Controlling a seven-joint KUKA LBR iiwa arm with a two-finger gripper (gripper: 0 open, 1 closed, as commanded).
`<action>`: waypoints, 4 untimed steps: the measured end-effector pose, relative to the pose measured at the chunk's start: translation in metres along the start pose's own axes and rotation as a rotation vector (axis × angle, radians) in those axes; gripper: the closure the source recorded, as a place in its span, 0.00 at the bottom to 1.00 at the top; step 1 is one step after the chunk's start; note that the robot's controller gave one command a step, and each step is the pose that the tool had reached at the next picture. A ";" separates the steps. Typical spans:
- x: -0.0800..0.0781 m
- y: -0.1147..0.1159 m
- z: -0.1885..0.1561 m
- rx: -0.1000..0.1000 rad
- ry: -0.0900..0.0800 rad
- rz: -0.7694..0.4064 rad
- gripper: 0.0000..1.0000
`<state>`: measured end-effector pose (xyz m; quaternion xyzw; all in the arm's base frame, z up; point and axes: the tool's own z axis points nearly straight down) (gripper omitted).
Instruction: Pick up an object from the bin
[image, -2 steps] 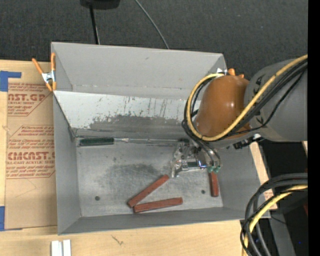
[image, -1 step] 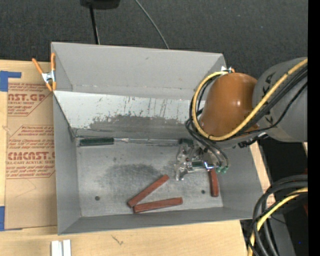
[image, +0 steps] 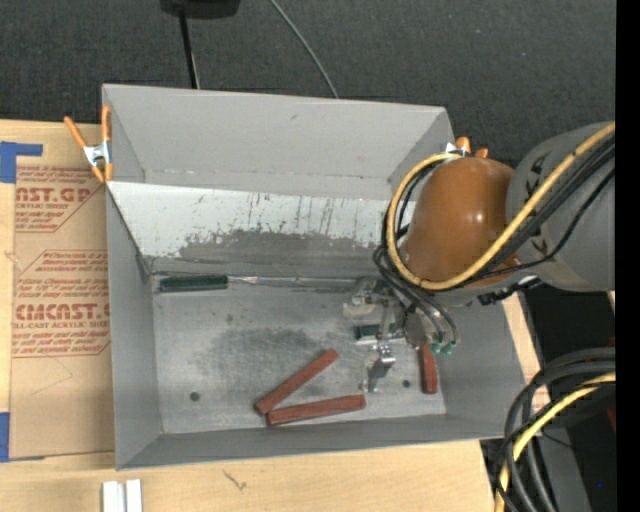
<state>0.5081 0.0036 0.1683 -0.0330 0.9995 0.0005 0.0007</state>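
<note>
My gripper (image: 376, 374) hangs low over the right half of the bin floor, under the arm's orange dome. Its tip is just above the right end of a reddish-brown stick (image: 318, 409) that lies flat near the front wall. A second reddish-brown stick (image: 297, 381) lies slanted just left of it, and their left ends nearly meet. A shorter reddish-brown stick (image: 428, 371) lies upright in the picture just to the right of the gripper. A dark green piece shows between the gripper's tips.
A dark green stick (image: 193, 284) lies along the foot of the back wall at the left. The arm and its cables cover the bin's right rear corner.
</note>
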 end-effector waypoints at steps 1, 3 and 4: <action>0.006 -0.001 0.021 0.000 0.004 0.015 0.00; -0.017 0.016 0.092 0.000 -0.018 -0.011 1.00; -0.022 0.036 -0.084 0.001 -0.007 -0.026 1.00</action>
